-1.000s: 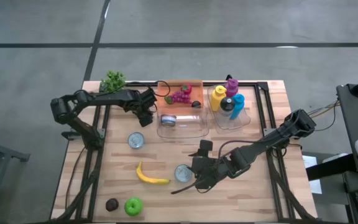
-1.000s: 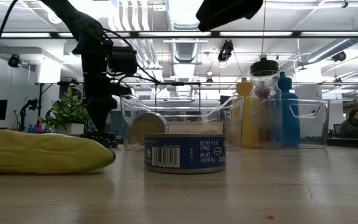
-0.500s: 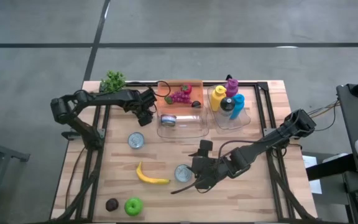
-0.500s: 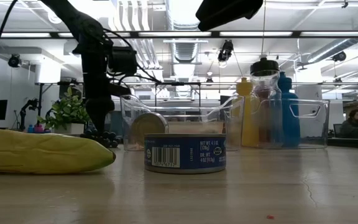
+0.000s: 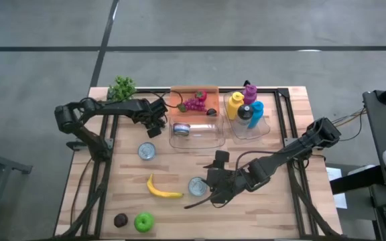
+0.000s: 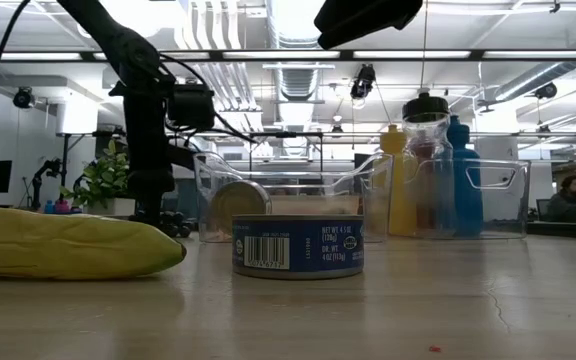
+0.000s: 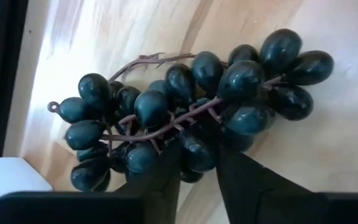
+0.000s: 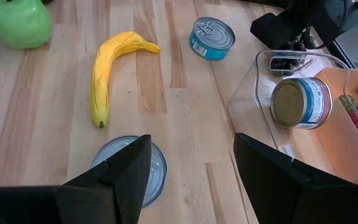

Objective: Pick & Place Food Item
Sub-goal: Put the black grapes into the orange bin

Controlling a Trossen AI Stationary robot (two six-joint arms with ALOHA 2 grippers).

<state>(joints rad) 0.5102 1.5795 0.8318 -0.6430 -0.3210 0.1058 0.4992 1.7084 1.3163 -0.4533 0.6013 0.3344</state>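
A bunch of dark grapes [image 7: 191,106] lies on its side on the wooden table, just left of the clear bin; in the low view the grapes [image 6: 174,224] show at the foot of the left arm. My left gripper [image 7: 197,163] [image 5: 153,124] stands over the bunch, shut on it. My right gripper [image 8: 191,163] [image 5: 210,191] hangs open over the table's near middle, above a silver-topped can [image 8: 129,174] [image 5: 197,186], touching nothing. My left gripper pinches the dark grapes between its two fingers [image 7: 166,174] at the middle of the bunch, on the lower grapes [image 7: 196,152] beside the stem. It comes from above, pointing down. The bunch lies on the table top.
A banana [image 5: 161,189], a green apple [image 5: 143,221] and a dark fruit [image 5: 120,219] lie near the near edge. A second can [image 5: 147,151] stands left of centre. Along the far side are a clear bin [image 5: 210,139] holding a can, an orange tray [image 5: 210,94] and a bottle bin [image 5: 263,127].
My left gripper has shifted a little toward the table's left and near side, staying low over the dark grapes. The right arm has kept still.
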